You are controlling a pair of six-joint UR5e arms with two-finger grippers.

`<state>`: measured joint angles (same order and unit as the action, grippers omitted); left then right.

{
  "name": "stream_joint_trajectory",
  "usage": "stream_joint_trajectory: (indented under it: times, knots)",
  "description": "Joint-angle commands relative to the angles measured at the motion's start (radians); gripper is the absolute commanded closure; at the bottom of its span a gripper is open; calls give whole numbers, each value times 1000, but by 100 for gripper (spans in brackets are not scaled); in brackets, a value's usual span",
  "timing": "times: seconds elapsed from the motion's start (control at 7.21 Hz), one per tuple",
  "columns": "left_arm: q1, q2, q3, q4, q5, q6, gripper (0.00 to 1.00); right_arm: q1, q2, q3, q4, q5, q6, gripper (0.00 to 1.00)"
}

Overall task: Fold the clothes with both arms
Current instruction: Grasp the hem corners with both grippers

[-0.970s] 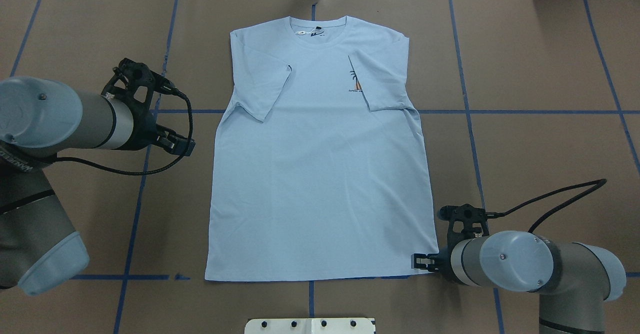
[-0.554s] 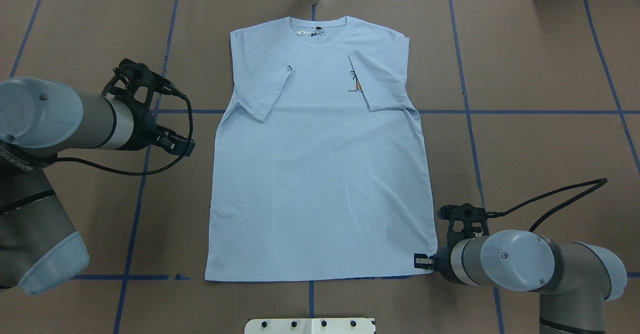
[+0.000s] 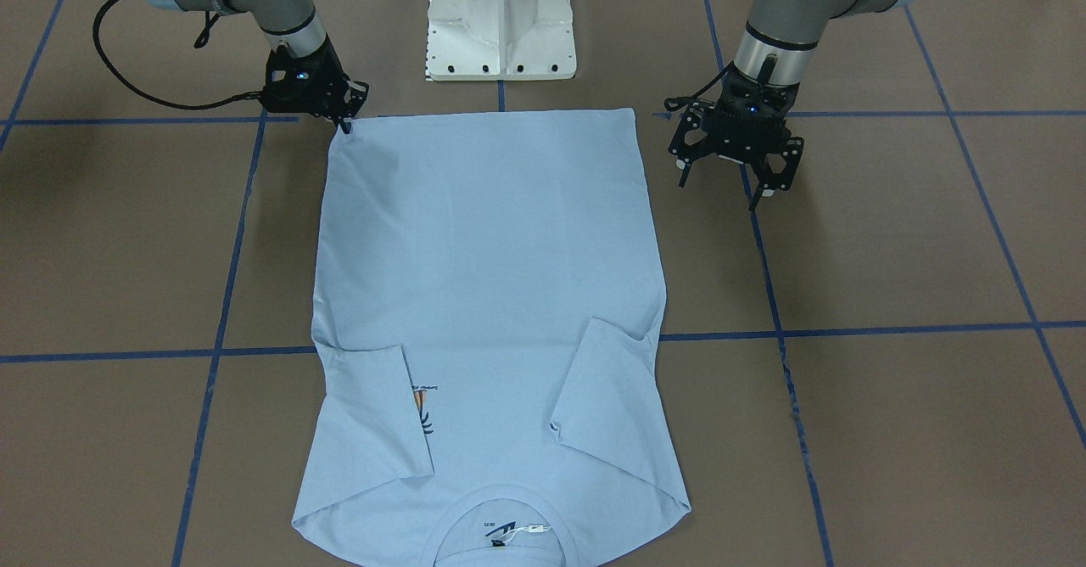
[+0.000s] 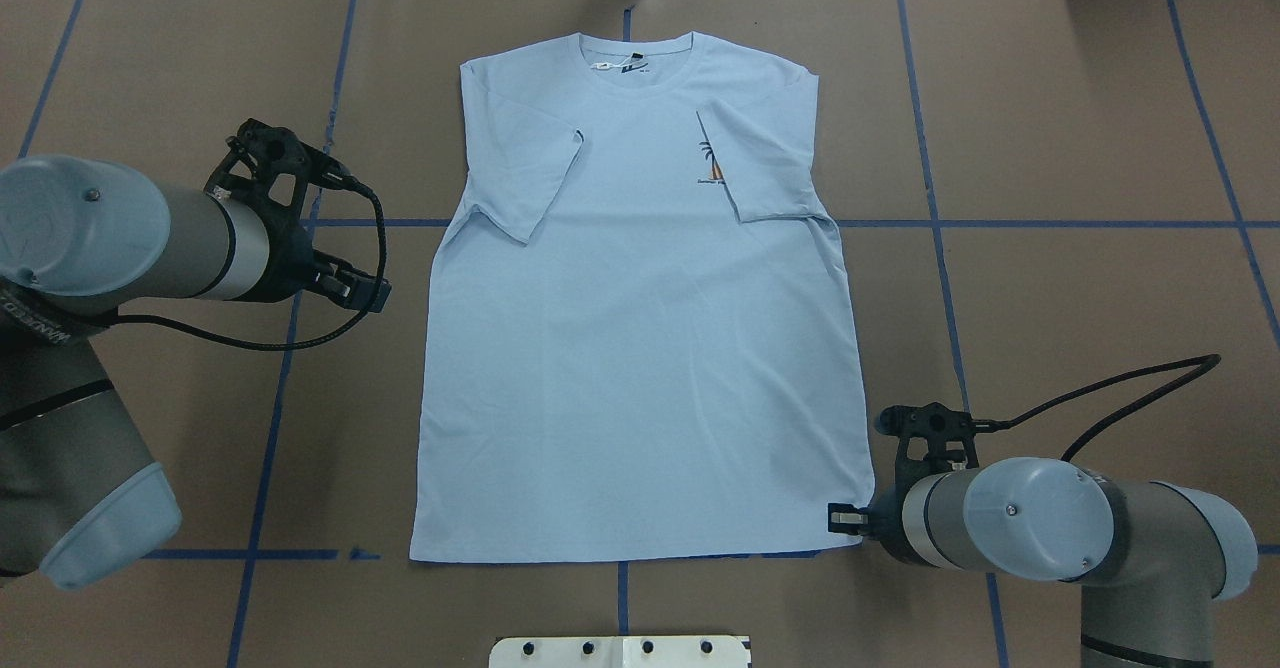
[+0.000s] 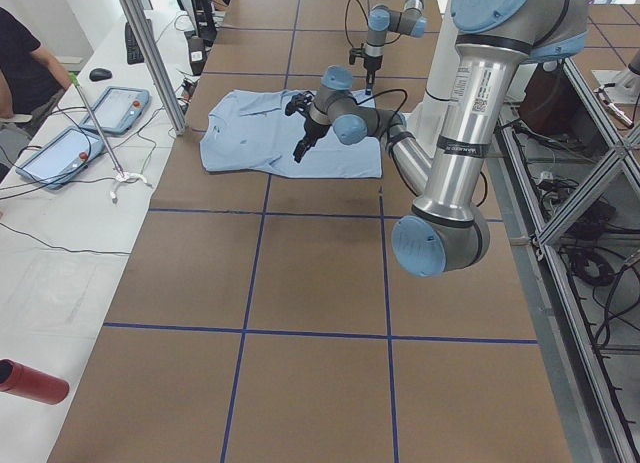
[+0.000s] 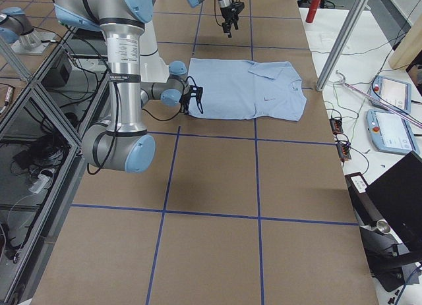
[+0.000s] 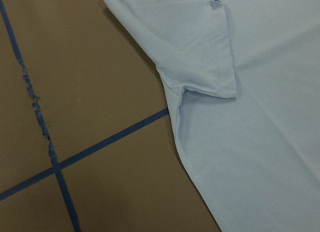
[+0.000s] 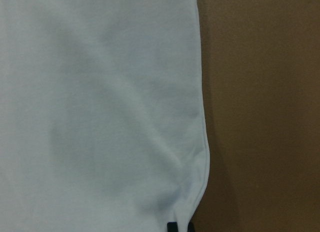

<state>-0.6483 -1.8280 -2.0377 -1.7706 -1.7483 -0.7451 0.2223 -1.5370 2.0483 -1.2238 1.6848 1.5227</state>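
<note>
Shirt: a light blue short-sleeved T-shirt (image 4: 640,368) lies flat and front up at the centre of the overhead view. Its collar points to the top edge and its hem to the bottom.
Sleeves: both short sleeves (image 4: 525,173) are folded inward onto the chest. The one on the right of the frame covers part of the small orange-and-dark palm-tree print (image 4: 710,166).
Tag: a small white neck tag (image 4: 605,65) sits inside the collar.
Surface: a brown paper-covered table (image 4: 1080,128) crossed by blue tape lines (image 4: 1050,223).
Right claw: the black two-finger right gripper (image 3: 344,122) is at the hem corner, lower right of the shirt in the overhead view. Its fingers are pressed together, pinching that corner.
Left claw: the black two-finger left gripper (image 3: 721,187) has its fingers spread wide and holds nothing. It is beside the shirt's side edge at the left of the overhead view, apart from the cloth.
Base: a white metal pedestal (image 3: 501,15) stands at the top centre of the front-facing view, just beyond the hem.
</note>
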Motion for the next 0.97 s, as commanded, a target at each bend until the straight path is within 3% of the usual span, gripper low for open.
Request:
stream_joint_trajectory:
  times: [0.0, 0.14, 0.42, 0.83]
  knots:
    - [60, 25, -22, -13, -48, -408, 0, 0, 1, 44, 7, -7, 16, 100]
    - [182, 26, -57, -9, -31, -635, 0, 2, 2, 61, 9, -8, 16, 100]
    - [370, 27, -55, -3, 91, -924, 0, 11, 3, 70, 12, -7, 51, 100]
    - [550, 23, -19, 121, 148, -1126, 4, 22, 11, 70, 12, -4, 47, 100]
